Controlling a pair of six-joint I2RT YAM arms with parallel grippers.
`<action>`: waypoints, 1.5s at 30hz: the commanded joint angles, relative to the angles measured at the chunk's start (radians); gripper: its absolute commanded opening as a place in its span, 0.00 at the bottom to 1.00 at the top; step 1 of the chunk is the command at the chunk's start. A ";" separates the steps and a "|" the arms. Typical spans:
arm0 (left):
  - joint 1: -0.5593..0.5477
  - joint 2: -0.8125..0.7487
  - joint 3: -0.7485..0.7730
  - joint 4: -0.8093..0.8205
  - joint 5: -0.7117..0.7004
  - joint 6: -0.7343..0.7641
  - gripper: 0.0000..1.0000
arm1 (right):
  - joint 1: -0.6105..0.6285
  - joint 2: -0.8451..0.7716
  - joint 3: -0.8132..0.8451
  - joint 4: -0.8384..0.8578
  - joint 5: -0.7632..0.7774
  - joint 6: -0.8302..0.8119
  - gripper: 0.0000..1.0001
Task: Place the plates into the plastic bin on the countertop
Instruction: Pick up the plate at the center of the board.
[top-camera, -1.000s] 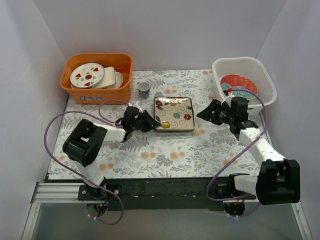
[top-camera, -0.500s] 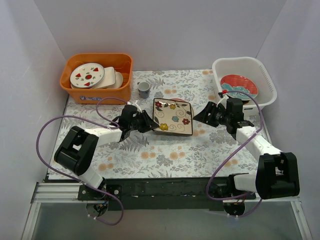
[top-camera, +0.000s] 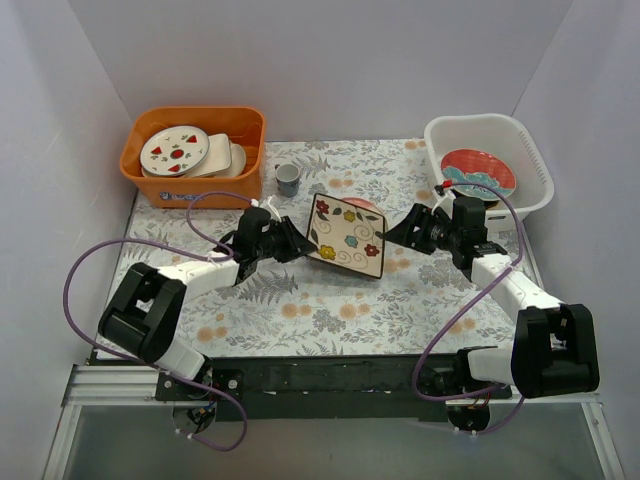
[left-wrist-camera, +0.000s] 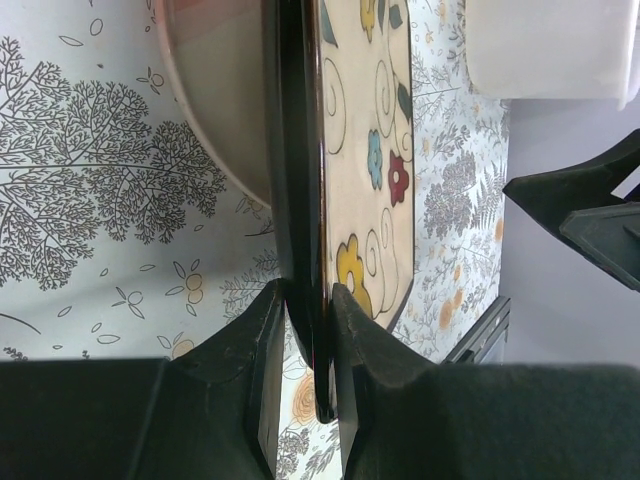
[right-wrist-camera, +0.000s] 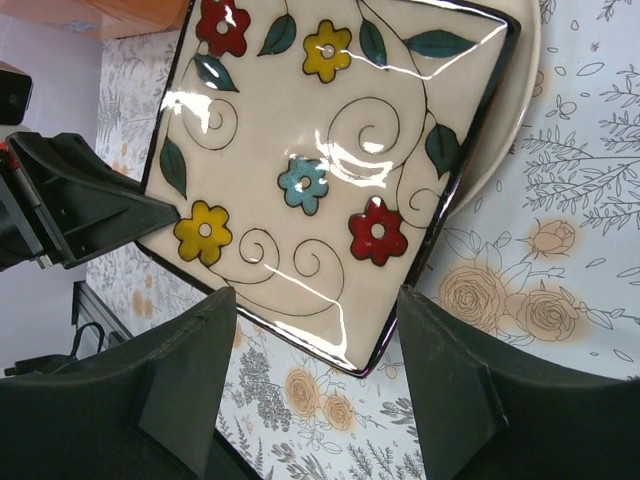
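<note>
The cream square floral plate (top-camera: 348, 235) stands tilted over the countertop (top-camera: 300, 300), its left edge raised. My left gripper (top-camera: 298, 244) is shut on that edge, one finger on each face (left-wrist-camera: 308, 296). Under it lies a pink round plate (left-wrist-camera: 215, 100), seen as a sliver (top-camera: 361, 203) from above. My right gripper (top-camera: 399, 230) is open just right of the square plate. The plate's near corner (right-wrist-camera: 360, 365) shows between its spread fingers (right-wrist-camera: 318, 300), with no contact visible. The white plastic bin (top-camera: 532, 165) at the back right holds a red-and-teal plate (top-camera: 478, 172).
An orange bin (top-camera: 165, 182) at the back left holds a white round plate with red marks (top-camera: 174, 148) and plain white plates. A small cup (top-camera: 288, 178) stands beside it, just behind the left gripper. White walls close in the countertop on three sides.
The left gripper has lifted the square plate's left edge, tipping it from flat to steeply tilted and shifting it slightly toward the front. The right gripper's fingers have spread wider near the plate's right side.
</note>
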 joint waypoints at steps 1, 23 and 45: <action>-0.006 -0.121 0.031 0.142 0.091 0.007 0.00 | 0.004 0.013 -0.011 0.070 -0.044 0.011 0.73; 0.047 -0.291 -0.006 0.183 0.037 -0.088 0.00 | 0.004 0.115 -0.040 0.143 -0.133 0.081 0.73; 0.085 -0.329 -0.055 0.475 0.222 -0.229 0.00 | 0.002 0.161 -0.037 0.180 -0.173 0.100 0.73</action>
